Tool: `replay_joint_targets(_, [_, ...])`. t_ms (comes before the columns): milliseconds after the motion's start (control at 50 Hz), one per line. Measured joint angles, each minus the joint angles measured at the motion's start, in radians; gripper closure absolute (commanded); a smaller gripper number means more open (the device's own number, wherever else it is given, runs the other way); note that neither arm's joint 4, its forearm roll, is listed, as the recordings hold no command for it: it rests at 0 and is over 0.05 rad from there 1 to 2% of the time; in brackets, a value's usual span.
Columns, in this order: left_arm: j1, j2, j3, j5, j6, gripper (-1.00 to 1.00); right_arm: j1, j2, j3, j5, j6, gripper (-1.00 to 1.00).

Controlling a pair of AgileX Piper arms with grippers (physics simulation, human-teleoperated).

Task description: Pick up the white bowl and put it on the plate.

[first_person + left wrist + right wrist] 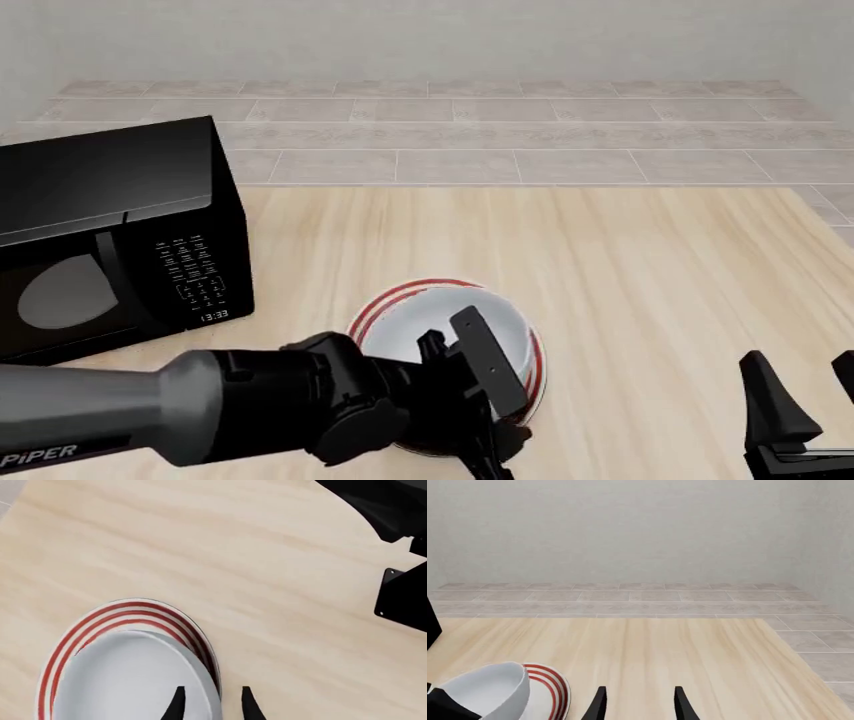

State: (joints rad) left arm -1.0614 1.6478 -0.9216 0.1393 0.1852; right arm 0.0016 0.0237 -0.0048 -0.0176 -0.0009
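A: Nearest us, the left gripper (487,425) hangs over the near edge of the bowl (447,330). What's the step?

B: My guess is the release. The bowl already sits on the plate (414,291), whose red rings show around its far side. To do it well: keep the fingers spread, lift straight up off the rim, and don't drag sideways, or the bowl could slide off centre.

A: How wide is that gripper?

B: In the left wrist view its two dark fingertips (177,705) stand apart, one over the bowl's (127,680) inside and one outside the wall, straddling the rim. I see a gap and no pinch, so I call it open and holding nothing. Whether a tip brushes the wall, I cannot tell.

A: And the right gripper (801,410)?

B: Parked low at the right, well apart from the bowl. In its own view the fingertips (598,705) are spread over bare table (694,650), empty.

A: Farther back?

B: A black microwave (114,240) at the left, beside the plate but not touching it, then tiled floor.
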Motion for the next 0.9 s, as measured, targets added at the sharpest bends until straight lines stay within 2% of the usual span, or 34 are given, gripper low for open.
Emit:
replay_joint_targets(540, [0.013,-0.024,-0.012,0.021,0.023,-1.00,0.000,0.000,0.000,0.000,0.000,-1.00])
replay_joint_targets(900, [0.016,-0.110,-0.002,0.085,0.043,-1.00,0.000,0.000,0.000,0.000,0.000,-1.00])
